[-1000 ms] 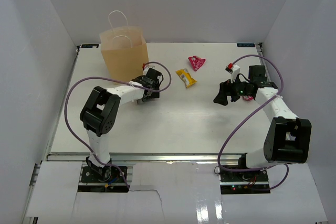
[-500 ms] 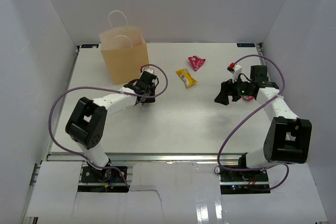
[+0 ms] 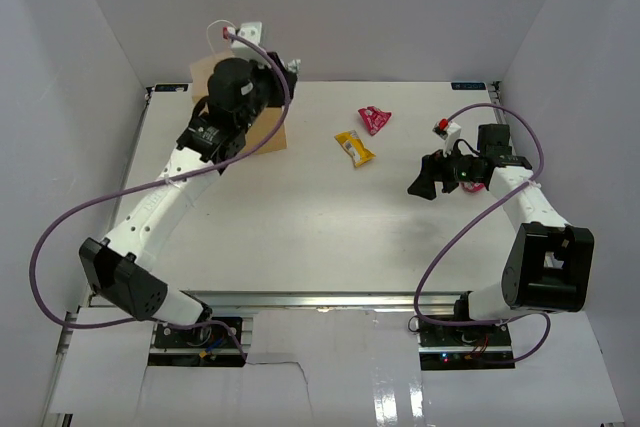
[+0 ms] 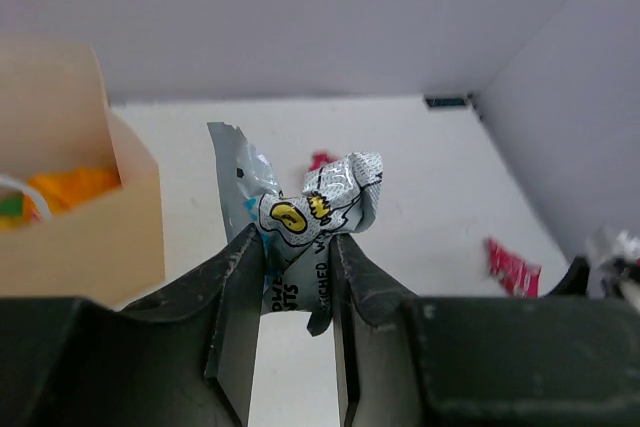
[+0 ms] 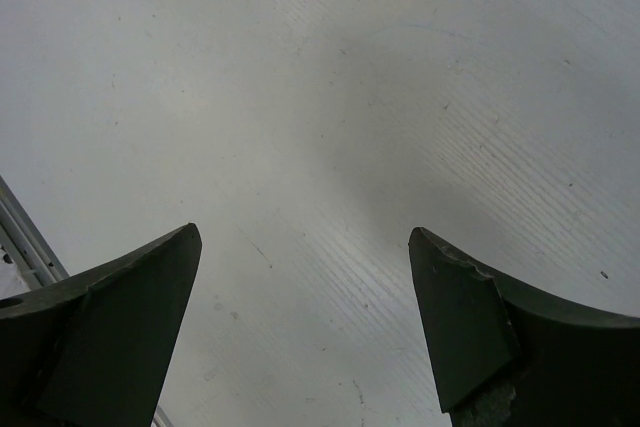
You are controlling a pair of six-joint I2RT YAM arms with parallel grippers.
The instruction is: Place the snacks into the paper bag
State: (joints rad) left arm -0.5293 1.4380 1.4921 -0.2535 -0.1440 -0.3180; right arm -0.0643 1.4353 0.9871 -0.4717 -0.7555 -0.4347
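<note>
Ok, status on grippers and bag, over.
Left gripper shut on silver-blue packet, near paper bag. Right gripper open, empty. Yellow wrapper, magenta wrapper on table. Nothing blocking.

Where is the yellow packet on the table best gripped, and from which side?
Grip the yellow packet across its narrow middle, coming down from above. It lies flat and slanted on the table, so the sides offer no edge to catch. The open right gripper stands nearest, on its right.

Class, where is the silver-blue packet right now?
Left wrist view: the packet is pinched in the left claw, centre frame, just right of the bag.
</note>
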